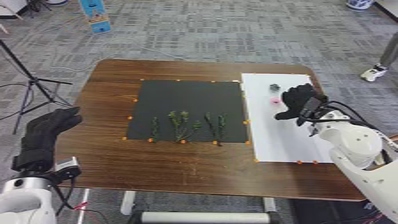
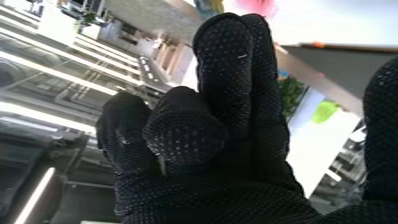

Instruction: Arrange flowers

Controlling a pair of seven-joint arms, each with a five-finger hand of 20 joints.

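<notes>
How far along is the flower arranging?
The green stems lie on the black sheet, apparently placed. The right robot hand, near the pink flower, seems to hold nothing. That flower and the dark flower, both on the white sheet, look left to add.

A slim green sprig [image 1: 155, 128], a fuller branching clump [image 1: 184, 120] and a dark-green leafy pair [image 1: 221, 126] lie apart toward six o'clock on the black sheet [image 1: 188, 92], tips toward twelve. On the white sheet [image 1: 277, 150], a small pink bloom [image 1: 275, 100] has a grey one [image 1: 274, 87] near its twelve o'clock.
</notes>
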